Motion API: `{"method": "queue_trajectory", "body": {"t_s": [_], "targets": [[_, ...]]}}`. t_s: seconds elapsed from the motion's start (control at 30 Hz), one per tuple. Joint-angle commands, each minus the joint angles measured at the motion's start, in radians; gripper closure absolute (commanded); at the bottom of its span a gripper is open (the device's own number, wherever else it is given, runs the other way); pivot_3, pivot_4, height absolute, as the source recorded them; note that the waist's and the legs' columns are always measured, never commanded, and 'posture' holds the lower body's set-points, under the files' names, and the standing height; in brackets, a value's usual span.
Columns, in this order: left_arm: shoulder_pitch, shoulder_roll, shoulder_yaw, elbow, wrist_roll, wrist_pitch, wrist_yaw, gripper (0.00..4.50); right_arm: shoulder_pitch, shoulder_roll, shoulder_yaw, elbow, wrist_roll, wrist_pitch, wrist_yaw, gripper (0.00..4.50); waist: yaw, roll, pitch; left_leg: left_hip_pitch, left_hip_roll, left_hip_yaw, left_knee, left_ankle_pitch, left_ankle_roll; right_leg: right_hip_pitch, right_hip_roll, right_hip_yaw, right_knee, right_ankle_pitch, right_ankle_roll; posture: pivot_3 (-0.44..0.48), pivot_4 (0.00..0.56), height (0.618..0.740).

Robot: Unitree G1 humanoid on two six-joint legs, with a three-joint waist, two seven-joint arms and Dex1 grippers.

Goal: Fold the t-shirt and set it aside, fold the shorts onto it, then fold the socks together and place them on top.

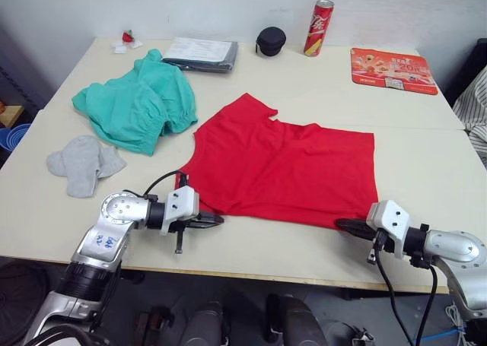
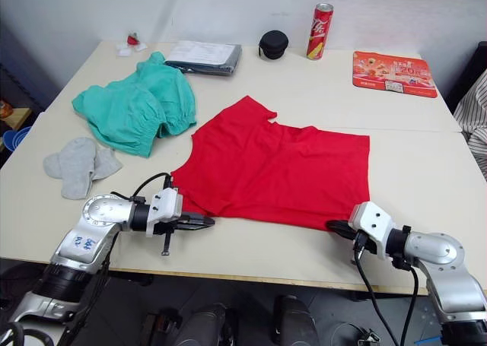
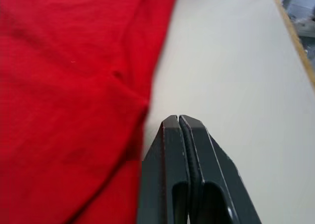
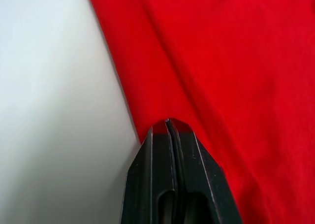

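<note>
Both tools are closed and hold nothing. The left tool (image 1: 215, 220) and right tool (image 1: 344, 224) sit at the near edge of the t-shirt (image 1: 285, 167). Each should open, pinch a corner, and lift together.

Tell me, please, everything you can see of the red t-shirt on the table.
The t-shirt is bright red, soft cotton-looking fabric with gentle wrinkles, lying flat on the pale table near its middle, already folded into a rough rectangle, with one sleeve poking toward the far side. The left gripper, fingers shut, sits at its near left corner; the right gripper, also shut, sits at its near right corner, over the fabric's edge. The teal shorts lie just beside it, apart.
</note>
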Motion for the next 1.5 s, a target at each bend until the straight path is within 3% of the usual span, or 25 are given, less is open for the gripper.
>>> {"method": "queue_trajectory", "body": {"t_s": [0.03,0.17,0.43,0.6,0.73,0.87,1.03,1.17,1.27,1.37,1.47,1.5], "targets": [[-0.041,-0.020,0.009,0.041,0.009,-0.006,0.037,4.46,0.002,0.001,-0.022,0.022,0.004,-0.023,-0.016,4.48,0.000,0.000,0.000,0.000,0.000,0.000,0.000,0.000,0.000,0.000,0.000,0.000,0.000,0.000,0.000,0.000,0.150,0.740],[-0.092,-0.059,0.041,0.120,-0.001,0.018,0.097,4.46,0.019,-0.001,-0.044,0.052,0.003,-0.036,-0.041,4.48,0.001,0.000,0.000,0.000,0.000,0.000,0.000,0.000,0.000,0.001,0.000,0.000,0.000,0.000,0.000,0.000,0.150,0.740],[-0.155,-0.087,0.116,0.299,0.060,-0.099,0.291,4.46,0.038,0.027,-0.147,0.087,-0.014,0.018,-0.221,4.48,0.001,0.000,0.000,0.000,0.000,-0.001,0.001,0.000,0.000,0.001,0.000,-0.001,0.001,0.000,0.000,0.000,0.150,0.740],[-0.053,0.025,0.233,0.103,-0.121,0.003,0.139,4.46,0.075,0.031,-0.243,-0.044,0.127,0.101,-0.204,4.48,-0.011,0.000,0.000,0.000,0.001,-0.001,0.000,0.000,0.000,0.000,0.000,0.000,0.001,0.000,0.000,0.000,0.150,0.740],[0.100,0.139,0.242,-0.070,-0.141,0.021,0.051,4.46,0.148,0.000,-0.233,-0.181,0.127,0.109,-0.160,4.48,-0.022,0.001,-0.001,0.001,0.001,-0.001,-0.002,0.000,-0.001,0.001,0.000,-0.001,0.000,0.000,0.000,0.000,0.150,0.740],[0.195,0.178,0.248,-0.128,-0.113,-0.022,0.039,4.50,0.230,-0.029,-0.242,-0.212,0.072,0.057,-0.132,3.59,-0.016,0.001,-0.001,0.002,0.001,-0.001,-0.002,0.000,-0.001,0.001,-0.001,0.000,-0.004,0.000,0.000,0.000,0.150,0.740],[0.194,0.150,0.189,-0.057,0.029,-0.117,0.124,2.96,0.246,-0.065,-0.169,-0.089,-0.118,-0.116,-0.156,1.81,-0.006,0.000,-0.001,0.001,0.000,0.000,-0.002,-0.001,-0.001,0.001,-0.002,0.001,-0.004,0.000,0.000,0.000,0.150,0.740],[0.158,0.135,0.133,-0.008,0.092,-0.120,0.151,2.96,0.185,-0.072,-0.117,0.012,-0.172,-0.147,-0.165,1.81,-0.013,-0.002,-0.002,0.002,0.000,0.000,-0.002,-0.001,-0.001,0.001,-0.001,0.001,-0.003,0.000,0.000,0.000,0.150,0.740],[0.135,0.139,0.091,0.040,0.153,-0.106,0.169,2.92,0.143,-0.084,-0.076,0.080,-0.193,-0.144,-0.150,2.45,-0.019,-0.006,-0.005,0.004,0.000,0.000,-0.002,-0.001,-0.001,0.002,-0.001,0.001,-0.003,0.000,0.000,0.000,0.150,0.740],[0.114,0.138,0.074,0.069,0.175,-0.081,0.182,3.56,0.120,-0.095,-0.058,0.104,-0.187,-0.146,-0.140,3.47,-0.021,-0.007,-0.006,0.013,0.000,0.000,-0.003,-0.001,-0.001,0.012,-0.002,0.001,-0.005,0.000,0.000,0.000,0.150,0.740],[0.108,0.143,0.065,0.070,0.166,-0.045,0.172,4.50,0.119,-0.101,-0.059,0.100,-0.177,-0.140,-0.138,4.49,-0.021,-0.006,-0.008,0.019,0.000,-0.001,-0.005,-0.007,-0.005,0.017,-0.003,0.002,-0.006,0.000,0.000,0.000,0.150,0.740],[0.115,0.150,0.063,0.062,0.157,-0.026,0.157,4.50,0.121,-0.101,-0.060,0.101,-0.176,-0.138,-0.138,4.49,-0.021,-0.005,-0.009,0.019,0.000,-0.001,-0.005,-0.007,-0.005,0.017,-0.003,0.002,-0.006,0.000,0.000,0.000,0.150,0.740]]}}
